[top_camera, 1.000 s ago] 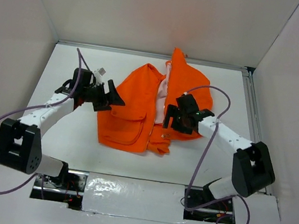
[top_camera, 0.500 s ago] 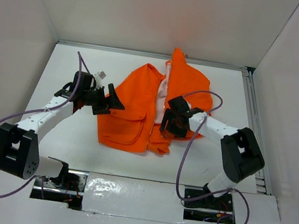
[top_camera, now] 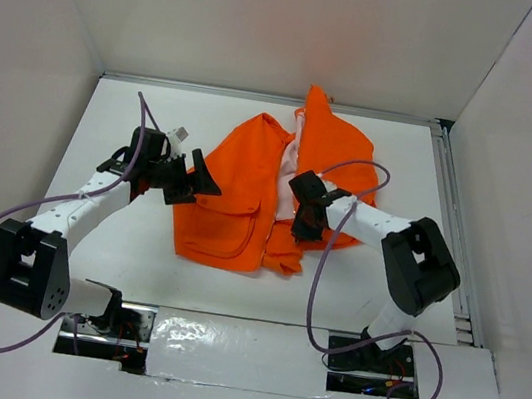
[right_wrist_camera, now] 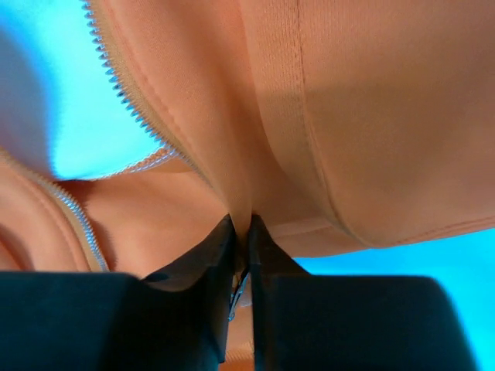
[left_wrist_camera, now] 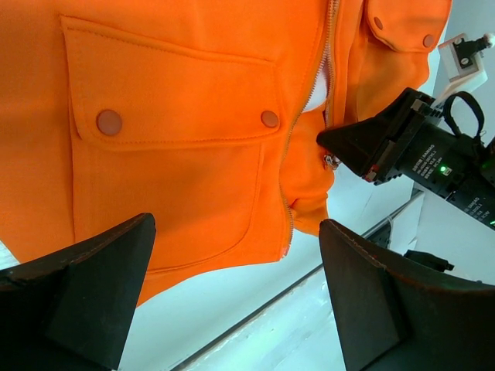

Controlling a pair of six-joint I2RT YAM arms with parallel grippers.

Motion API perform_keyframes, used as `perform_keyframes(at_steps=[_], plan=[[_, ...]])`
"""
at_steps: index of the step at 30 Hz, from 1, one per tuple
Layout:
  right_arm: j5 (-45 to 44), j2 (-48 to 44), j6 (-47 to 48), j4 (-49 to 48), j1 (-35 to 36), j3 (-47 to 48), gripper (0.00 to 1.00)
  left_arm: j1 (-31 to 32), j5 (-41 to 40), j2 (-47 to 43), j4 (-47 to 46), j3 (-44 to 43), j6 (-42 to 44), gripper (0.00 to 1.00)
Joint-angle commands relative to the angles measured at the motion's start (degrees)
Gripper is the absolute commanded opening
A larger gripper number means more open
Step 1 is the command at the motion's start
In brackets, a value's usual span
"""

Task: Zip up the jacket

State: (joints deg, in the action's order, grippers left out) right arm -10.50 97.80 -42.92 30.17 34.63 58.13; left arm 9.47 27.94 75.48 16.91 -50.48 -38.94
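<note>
jacket (top_camera: 236, 195) edge nipped in R claw (right_wrist_camera: 241, 236), L claw (left_wrist_camera: 232, 301) alongside

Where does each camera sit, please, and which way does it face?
Top external: above and behind the bases, looking down on the table, jacket, left gripper and right gripper.
Left wrist: on the left arm, facing the flap pocket between its own open fingers.
Right wrist: on the right arm, close to the zipper teeth, its own fingers pinching jacket fabric.
Shared: top and left wrist both show the right gripper.

Overhead, two wrist close-ups sharing jacket (top_camera: 238, 185)
</note>
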Motion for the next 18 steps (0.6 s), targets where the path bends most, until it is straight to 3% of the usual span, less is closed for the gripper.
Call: perform_keyframes(at_steps=[1,2,4,6,12,18], plan=[[-2.86,-4.71,2.12,-1.77,0.44,0.41,0.14,0.19,2.02,-2.09,-1.17,-0.15,1.41,0.99],[-2.86,-7.16,2.92,-2.31,0.44,0.32,0.14,0.28,2.20,-2.27,-1.26,-0.41,1.67,0.99],[-3.38,-11.55,5.55,-3.54,0.87,-0.38,0.03,0.28,2.55,-2.44,-1.44,-0.67,1.76,0.99],[-4.17,-14.99,7.66,-5.29,1.66,-2.13,0.00,0.63,3.60,-2.80,-2.48,-0.76,2.37,0.99],[0.57,-29.31,18.21,-11.18,3.33,-9.52,0.08,3.79,11.77,-2.89,-7.92,-2.78,4.31,0.99],[5.49,-31.88,23.05,-14.70,5.44,-13.30,0.08,10.38,19.77,6.84,-13.48,-9.80,3.78,0.99]])
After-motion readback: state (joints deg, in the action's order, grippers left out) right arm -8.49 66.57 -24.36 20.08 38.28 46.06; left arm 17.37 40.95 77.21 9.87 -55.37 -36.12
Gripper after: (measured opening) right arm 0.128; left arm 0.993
